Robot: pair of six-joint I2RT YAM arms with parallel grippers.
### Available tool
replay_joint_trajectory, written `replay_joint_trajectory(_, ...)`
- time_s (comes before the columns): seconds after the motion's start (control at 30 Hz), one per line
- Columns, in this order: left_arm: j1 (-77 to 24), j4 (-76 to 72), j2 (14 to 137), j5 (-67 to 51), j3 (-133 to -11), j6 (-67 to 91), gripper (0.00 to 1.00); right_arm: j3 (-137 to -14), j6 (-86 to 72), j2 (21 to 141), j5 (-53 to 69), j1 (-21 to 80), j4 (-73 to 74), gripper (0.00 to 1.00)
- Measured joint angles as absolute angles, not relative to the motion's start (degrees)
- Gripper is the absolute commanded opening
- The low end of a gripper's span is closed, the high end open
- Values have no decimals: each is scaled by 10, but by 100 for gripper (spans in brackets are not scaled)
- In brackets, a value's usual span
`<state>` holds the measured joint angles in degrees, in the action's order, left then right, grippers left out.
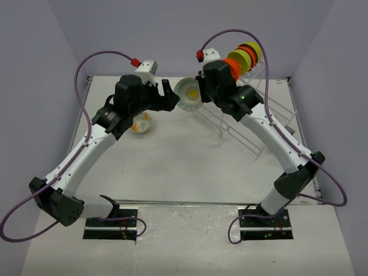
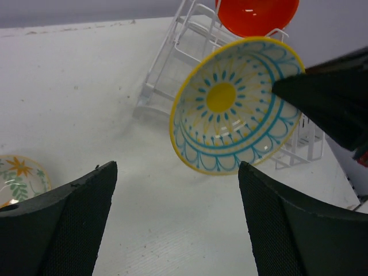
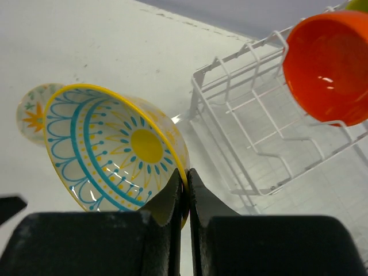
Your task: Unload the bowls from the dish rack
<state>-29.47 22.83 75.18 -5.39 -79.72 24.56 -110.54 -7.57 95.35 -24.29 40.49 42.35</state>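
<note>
The white bench (image 1: 172, 167) carries the dish rack (image 3: 247, 115) at its far right; at the rack's far end an orange-red bowl (image 1: 232, 66), a lime-green bowl (image 1: 241, 57) and a yellow bowl (image 1: 255, 52) stand on edge in a row; the right end effector (image 3: 185, 178) is clenched on the rim of the cream bowl (image 3: 115, 146), blue-ringed with a yellow centre, tilted in the air just left of the rack; the left end effector (image 2: 175, 167) faces it, released and empty; a star-patterned bowl (image 1: 141, 122) lies on the bench under the left arm.

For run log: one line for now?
right fingers: shut on cream blue-patterned bowl | left fingers: open, near bowl | white wire dish rack: orange glossy bowl racked
</note>
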Motion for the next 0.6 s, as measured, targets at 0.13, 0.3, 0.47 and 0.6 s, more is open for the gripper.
replay_joint_trajectory(0.13,-302,236,771,-1,-819,234,74,-1066,-111,920,-186,405,428,0)
replay_joint_trajectory(0.3,-303,251,804,19,-821,232,53,-1050,-142,902,-121,405,415,0)
replay_joint_trajectory(0.47,-314,257,818,6,-829,237,0,-1033,-160,908,-103,401,411,0)
replay_joint_trajectory(0.6,-316,269,818,39,-831,244,0,-1032,-173,909,-93,398,399,99)
